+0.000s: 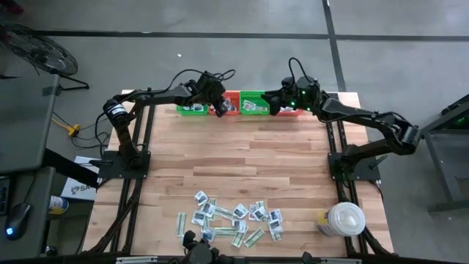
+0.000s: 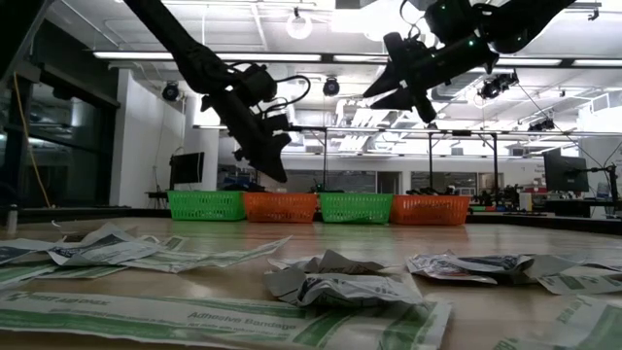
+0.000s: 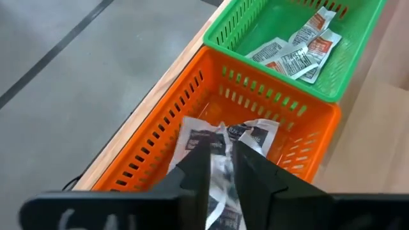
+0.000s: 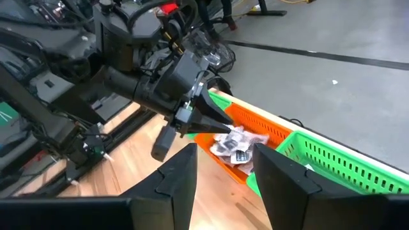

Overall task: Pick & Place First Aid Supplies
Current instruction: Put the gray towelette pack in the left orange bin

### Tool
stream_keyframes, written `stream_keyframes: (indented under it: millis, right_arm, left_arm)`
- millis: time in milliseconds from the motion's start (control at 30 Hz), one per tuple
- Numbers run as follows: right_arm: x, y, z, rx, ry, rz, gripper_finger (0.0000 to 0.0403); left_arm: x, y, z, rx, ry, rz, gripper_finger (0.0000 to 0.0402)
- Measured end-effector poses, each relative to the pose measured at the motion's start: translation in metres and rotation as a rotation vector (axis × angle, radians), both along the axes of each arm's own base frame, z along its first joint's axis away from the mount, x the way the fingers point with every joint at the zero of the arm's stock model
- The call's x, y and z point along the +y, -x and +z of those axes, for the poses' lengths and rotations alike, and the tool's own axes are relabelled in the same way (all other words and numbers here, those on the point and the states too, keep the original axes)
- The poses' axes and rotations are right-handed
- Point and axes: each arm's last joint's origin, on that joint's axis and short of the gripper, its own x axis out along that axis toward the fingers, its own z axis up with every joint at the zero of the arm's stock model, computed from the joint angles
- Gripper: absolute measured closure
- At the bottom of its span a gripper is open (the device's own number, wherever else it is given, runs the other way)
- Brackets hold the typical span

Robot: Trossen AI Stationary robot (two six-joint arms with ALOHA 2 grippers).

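1. Along the far edge of the wooden tabletop (image 1: pixel 242 158) stands a row of four small baskets, alternating green and orange.
2. Left hand (image 3: pixel 223 169) hangs over the inner orange basket (image 3: pixel 160 150); its fingers are slightly parted with a crumpled white packet (image 3: pixel 220 172) between them, and whether they grip it cannot be told.
3. More white packets with dark print lie in that orange basket below the left hand.
4. Neighbouring green basket (image 3: pixel 284 70) holds several flat packets (image 3: pixel 294 51) with red and dark print.
5. Right hand (image 4: pixel 223 169) hovers over the row of baskets, near the second green basket (image 1: pixel 254 103), fingers apart, nothing between them.
6. Near edge of the tabletop: a loose scatter of first aid supplies (image 1: pixel 234 218), white squares and pale-green strips.
7. White round lidded container (image 1: pixel 343 218) stands beside the scatter, on the right arm's side.
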Motion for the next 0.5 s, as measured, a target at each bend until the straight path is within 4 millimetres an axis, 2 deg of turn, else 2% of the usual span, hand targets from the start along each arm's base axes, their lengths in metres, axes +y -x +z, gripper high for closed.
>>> stream_keyframes:
  millis: [233,500]
  right_arm:
    - [0.001,0.001,-0.004,0.045,-0.005,0.016,0.0258]
    - [0.004,0.0,-0.004,0.053,0.038,0.131,0.0257]
  left_arm:
    - [0.0,-0.001,0.005,-0.024,-0.019,-0.013,0.0294]
    - [-0.007,0.007,0.043,-0.113,-0.11,-0.053,0.0289]
